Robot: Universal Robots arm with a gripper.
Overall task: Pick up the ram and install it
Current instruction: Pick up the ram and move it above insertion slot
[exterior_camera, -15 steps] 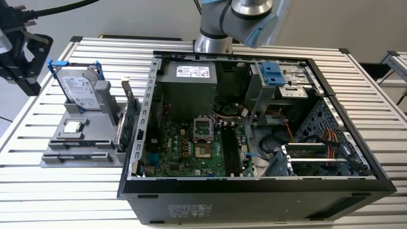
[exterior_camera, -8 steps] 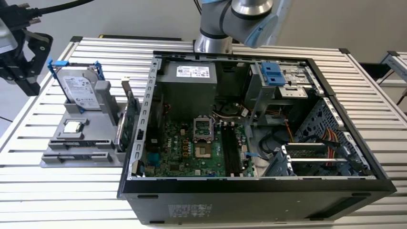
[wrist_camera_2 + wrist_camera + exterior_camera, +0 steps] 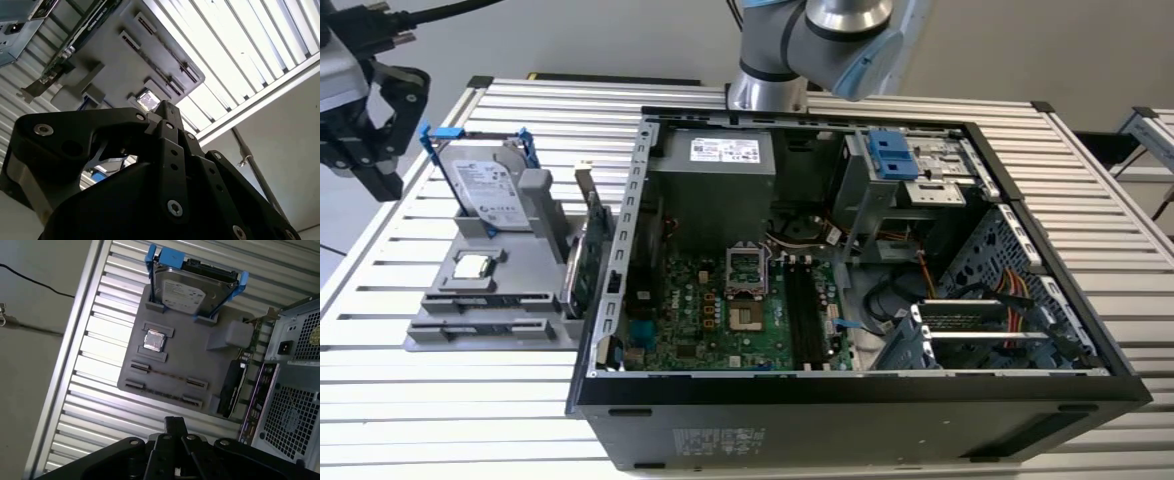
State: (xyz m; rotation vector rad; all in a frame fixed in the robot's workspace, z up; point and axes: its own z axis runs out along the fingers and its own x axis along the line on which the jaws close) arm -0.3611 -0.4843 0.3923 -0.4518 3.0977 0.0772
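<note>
Currently: gripper [image 3: 379, 178] hangs high at the exterior view's left, over the slatted table [image 3: 454, 400] just beside the hard drive [image 3: 491, 190]. In both wrist views its tip [image 3: 175, 424] reads as clenched, with nothing in its grasp.

The rams are on the grey fixture tray [image 3: 195, 355]. Each stands on edge as a thin dark line between its own pair of slotted holders, well apart from the gripper and untouched.

Count on the tray:
- 1 hard drive in a blue caddy
- 1 square silver processor chip [image 3: 154, 341]
- 1 green expansion card [image 3: 594, 250], on edge along the side nearest the case
- 2 rams
- 4 slotted holders, in two pairs

Count on the table: 1 tower case [image 3: 854, 410], lying on its side with the panel off and the motherboard [image 3: 707, 310] exposed.

Labels:
- 1 white printed sticker on the hard drive
- 1 white sticker on the power supply [image 3: 707, 185]
- 1 pale printed patch on the case's near wall

No wording recorded from any of them.
</note>
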